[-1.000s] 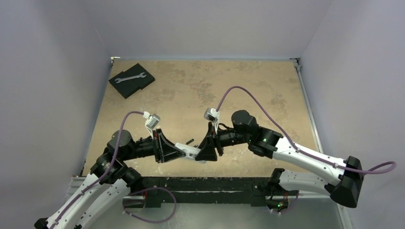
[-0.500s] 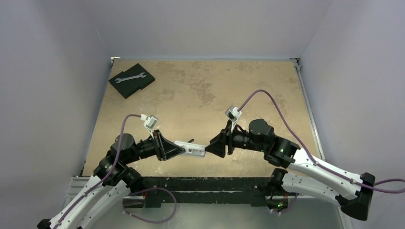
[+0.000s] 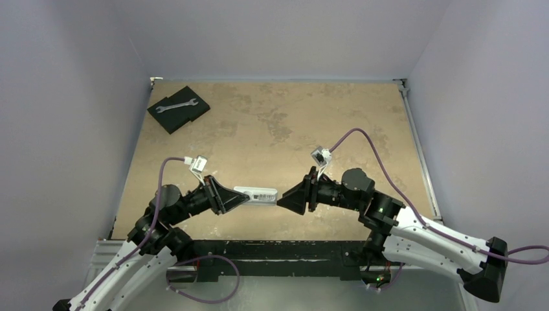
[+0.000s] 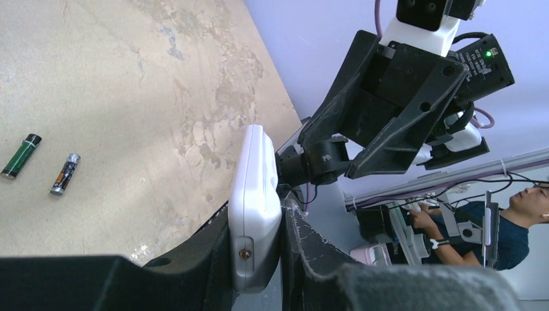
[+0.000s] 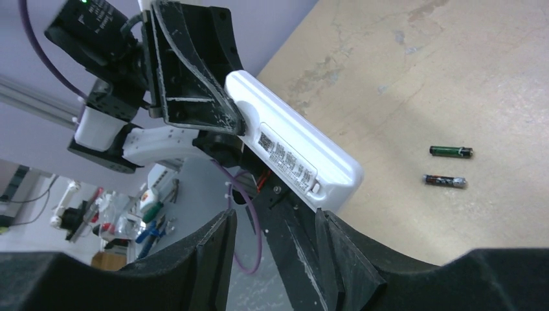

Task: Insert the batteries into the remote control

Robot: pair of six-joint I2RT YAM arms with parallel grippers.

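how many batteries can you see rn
2. A green battery and a darker battery lie loose on the table, side by side but not touching. Any inside the remote control would be hidden.

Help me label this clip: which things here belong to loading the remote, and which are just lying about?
Job in hand:
remote control, gripped by the left pincer
green battery and black-orange battery, on the table
right pincer, open at the remote's end

Lying about:
wrench, on its black pad
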